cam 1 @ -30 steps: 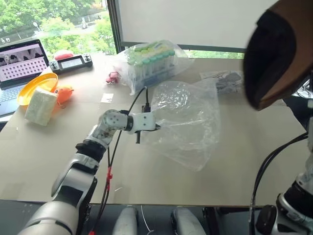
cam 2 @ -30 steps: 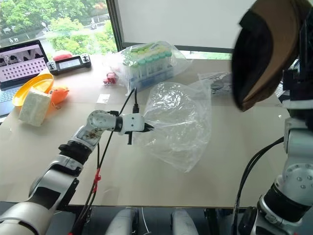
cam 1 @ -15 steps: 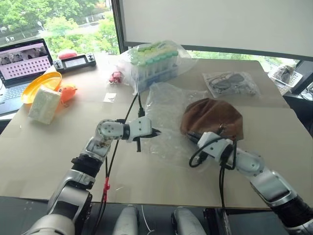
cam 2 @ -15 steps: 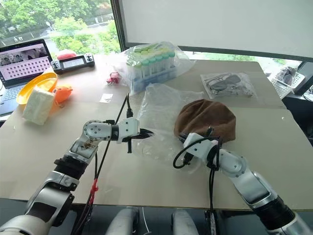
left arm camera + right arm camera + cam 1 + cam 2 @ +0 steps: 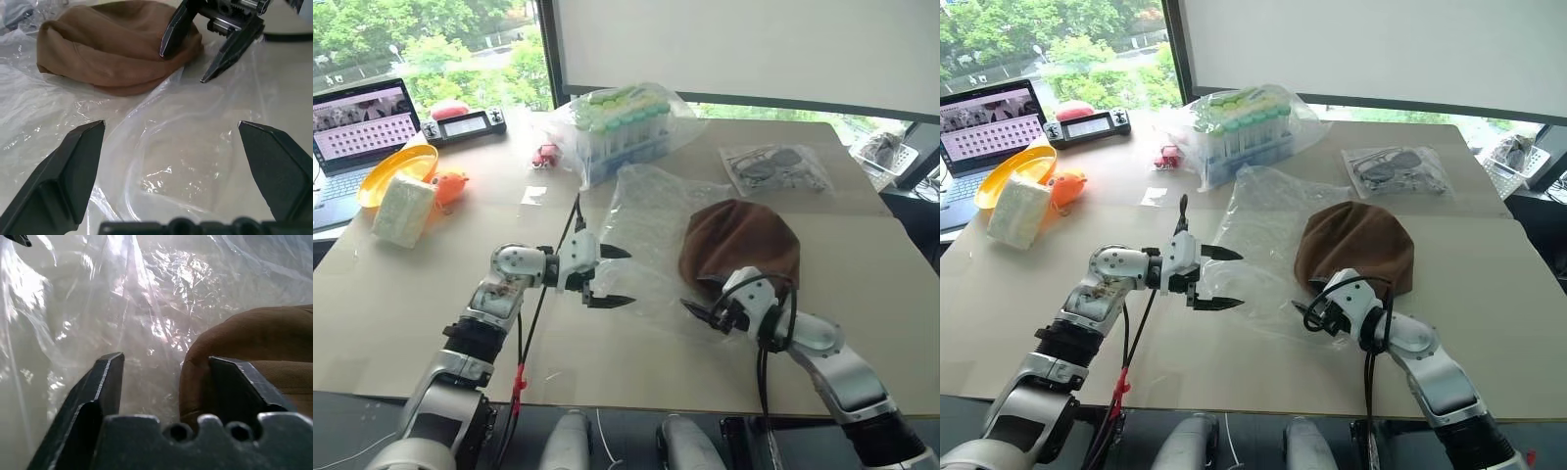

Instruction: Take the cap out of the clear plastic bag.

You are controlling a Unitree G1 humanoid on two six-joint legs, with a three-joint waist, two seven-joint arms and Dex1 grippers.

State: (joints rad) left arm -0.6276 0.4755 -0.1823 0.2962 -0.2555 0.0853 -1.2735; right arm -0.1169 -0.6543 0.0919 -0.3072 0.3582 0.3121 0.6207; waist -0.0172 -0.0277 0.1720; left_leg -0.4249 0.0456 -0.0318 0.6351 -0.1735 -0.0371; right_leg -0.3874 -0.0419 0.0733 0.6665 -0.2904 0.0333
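Brown cap (image 5: 741, 247) lies atop the clear plastic bag (image 5: 651, 235); lift both released tools, left tool (image 5: 609, 277) and right tool (image 5: 707, 314), straight clear without snagging plastic.

Bright daylight from the window (image 5: 431, 39), soft shadows on the table (image 5: 862, 245), white glare across the clear plastic bag (image 5: 146, 308), near fingers blurred in wrist views

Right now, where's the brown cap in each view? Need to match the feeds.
Left eye view: the cap lies right of centre on the table, on the edge of the clear plastic bag.
Right eye view: same place, right of centre.
Left wrist view: across the upper part, beyond the bag.
Right wrist view: at the right side, against one finger.
Shared landmark: the crinkled bag beside the cap.
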